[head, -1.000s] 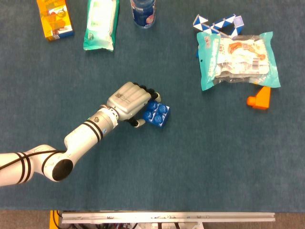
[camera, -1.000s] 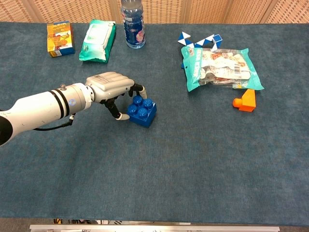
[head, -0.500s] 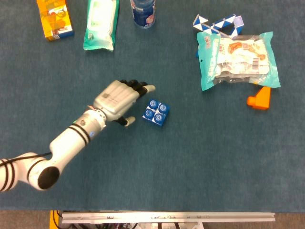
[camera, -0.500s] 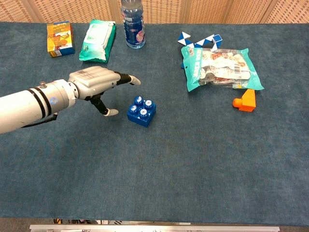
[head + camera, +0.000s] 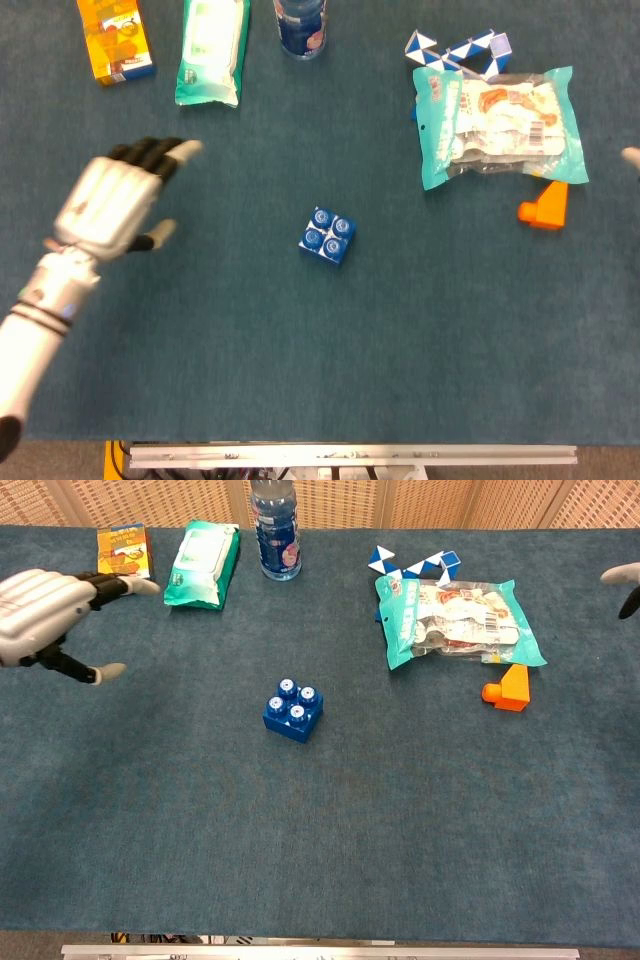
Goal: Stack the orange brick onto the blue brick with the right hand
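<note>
The orange brick [image 5: 543,207] has a stepped shape; only the right hand's [image 5: 624,583] fingertips show, grip unclear.

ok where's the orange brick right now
In the head view, the orange brick lies on the table's right side, just below the snack bag.

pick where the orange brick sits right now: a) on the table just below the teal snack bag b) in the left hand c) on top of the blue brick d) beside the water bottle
a: the orange brick lies on the table against the lower right edge of the teal snack bag, well apart from the blue brick, and neither hand holds it.
</note>
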`<state>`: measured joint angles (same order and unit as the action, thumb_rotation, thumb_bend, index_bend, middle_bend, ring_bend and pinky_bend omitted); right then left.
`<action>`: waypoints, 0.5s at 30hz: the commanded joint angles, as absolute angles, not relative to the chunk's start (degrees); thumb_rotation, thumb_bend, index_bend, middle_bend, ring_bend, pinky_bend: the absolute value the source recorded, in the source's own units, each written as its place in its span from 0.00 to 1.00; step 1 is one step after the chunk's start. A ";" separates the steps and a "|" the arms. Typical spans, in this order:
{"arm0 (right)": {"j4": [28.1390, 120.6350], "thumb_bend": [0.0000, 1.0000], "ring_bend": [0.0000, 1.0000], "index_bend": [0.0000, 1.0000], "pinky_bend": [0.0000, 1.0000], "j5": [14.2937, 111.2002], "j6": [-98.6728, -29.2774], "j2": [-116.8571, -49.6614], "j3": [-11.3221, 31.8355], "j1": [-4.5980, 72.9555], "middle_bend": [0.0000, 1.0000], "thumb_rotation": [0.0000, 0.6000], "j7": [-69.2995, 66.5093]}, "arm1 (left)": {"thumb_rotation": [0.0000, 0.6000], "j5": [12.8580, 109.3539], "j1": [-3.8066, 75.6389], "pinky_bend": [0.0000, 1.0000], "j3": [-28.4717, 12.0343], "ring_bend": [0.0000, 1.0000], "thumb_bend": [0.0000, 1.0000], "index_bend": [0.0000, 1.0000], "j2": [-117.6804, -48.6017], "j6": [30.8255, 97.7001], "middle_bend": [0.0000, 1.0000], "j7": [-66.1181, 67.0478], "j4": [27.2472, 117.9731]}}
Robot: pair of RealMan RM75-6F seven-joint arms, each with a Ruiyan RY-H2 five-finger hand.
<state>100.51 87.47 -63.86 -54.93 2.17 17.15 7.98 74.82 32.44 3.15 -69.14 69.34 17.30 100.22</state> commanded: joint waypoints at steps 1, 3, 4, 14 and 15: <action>99.73 0.15 0.19 0.14 0.29 86.59 -60.72 -57.17 2.18 19.51 0.35 1.00 9.94 | 1.00 76.72 29.12 0.27 4.91 0.16 0.27 0.11 -66.29 72.13 0.16 15.33 101.33; 99.18 0.15 0.19 0.14 0.29 85.87 -59.02 -58.41 2.33 20.71 0.35 1.00 10.96 | 1.00 77.57 27.34 0.27 5.59 0.16 0.27 0.11 -65.14 73.56 0.16 14.27 101.57; 98.87 0.15 0.19 0.14 0.29 85.52 -58.34 -58.99 2.41 21.19 0.35 1.00 11.29 | 1.00 77.94 26.59 0.27 5.89 0.16 0.27 0.11 -64.66 74.12 0.16 13.81 101.68; 93.88 0.15 0.19 0.14 0.29 81.43 -52.04 -64.88 3.13 25.91 0.35 1.00 12.98 | 1.00 81.71 20.36 0.27 7.64 0.16 0.27 0.12 -62.19 78.19 0.16 9.27 101.37; 93.35 0.15 0.19 0.14 0.29 80.99 -51.66 -65.43 3.14 26.24 0.35 1.00 13.13 | 1.00 82.01 19.90 0.27 7.65 0.16 0.27 0.12 -62.15 78.34 0.16 8.90 101.22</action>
<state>93.91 81.51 -52.16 -64.86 3.07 25.77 12.80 81.77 20.20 7.57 -62.27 78.15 9.19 101.38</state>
